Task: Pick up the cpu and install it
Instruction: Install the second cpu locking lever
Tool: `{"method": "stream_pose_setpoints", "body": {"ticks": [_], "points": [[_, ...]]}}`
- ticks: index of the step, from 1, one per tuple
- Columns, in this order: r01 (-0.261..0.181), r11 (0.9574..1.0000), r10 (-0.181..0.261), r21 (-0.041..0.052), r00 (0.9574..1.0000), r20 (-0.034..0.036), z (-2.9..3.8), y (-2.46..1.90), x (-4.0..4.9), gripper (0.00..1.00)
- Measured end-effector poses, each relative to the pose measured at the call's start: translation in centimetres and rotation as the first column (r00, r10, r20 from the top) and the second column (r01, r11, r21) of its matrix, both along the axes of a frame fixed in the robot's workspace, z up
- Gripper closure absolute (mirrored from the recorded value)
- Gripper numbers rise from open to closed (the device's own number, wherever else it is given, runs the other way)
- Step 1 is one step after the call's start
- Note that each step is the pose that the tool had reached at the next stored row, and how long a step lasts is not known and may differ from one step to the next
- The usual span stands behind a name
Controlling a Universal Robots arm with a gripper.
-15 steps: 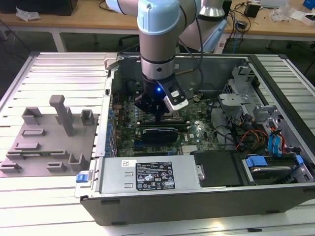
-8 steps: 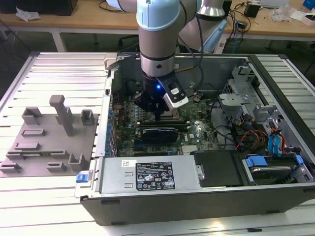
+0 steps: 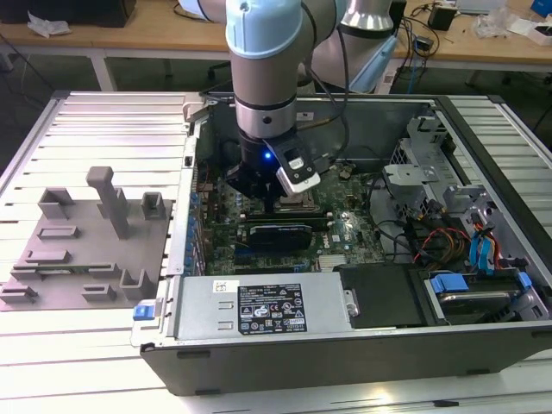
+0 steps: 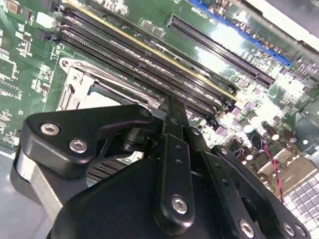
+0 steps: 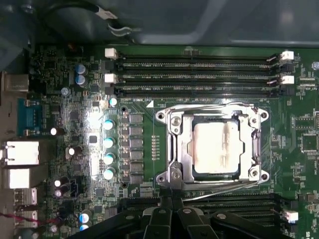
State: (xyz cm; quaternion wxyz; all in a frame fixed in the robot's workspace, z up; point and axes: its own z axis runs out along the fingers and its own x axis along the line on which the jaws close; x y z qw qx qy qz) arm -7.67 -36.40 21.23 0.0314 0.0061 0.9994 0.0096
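Fingers [image 4: 174, 149]: black metal, slim, bolted linkages with bright screw heads; pressed together in both wrist views, nothing gripped between them. Gripper [image 5: 172, 198] poised low over the motherboard, tips at the edge of the socket frame.

CPU [image 5: 215, 149]: flat square chip, pale silver-white top with dull smears, lying seated inside the socket. Socket frame [image 5: 172, 149]: bright stamped steel, rectangular, screw at each corner, thin wire levers along two sides.

Motherboard [image 5: 75, 99]: green, glossy, studded with cylindrical capacitors and small grey blocks. Memory slots [image 5: 199, 77]: long black parallel channels with white end clips, just beside the socket.

Computer case [image 3: 345, 362]: dark grey metal box, open-topped, holding the motherboard, a labelled power supply [image 3: 259, 306], cables and blue-tabbed drive bays.

Grey plastic plate [image 3: 78, 259]: matte, with upright blocks, lying on the ribbed metal table [image 3: 103, 129] at the exterior view's left of the case.
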Motion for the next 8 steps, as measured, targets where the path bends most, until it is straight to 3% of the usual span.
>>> {"method": "stream_pose_setpoints", "body": {"ticks": [3,4,6,8], "points": [[0.000,1.0000,0.000,0.0001,1.0000,-0.0001,0.00,-0.32,0.00,0.89],[0.000,1.0000,0.000,0.0043,1.0000,0.0003,0.01,-0.38,0.00,0.89],[0.000,0.9997,0.000,0.0232,1.0000,0.0060,-0.05,-0.40,-0.04,0.89],[0.000,0.9994,0.000,0.0338,1.0000,0.0084,-0.13,-0.41,-0.06,0.89]]}}
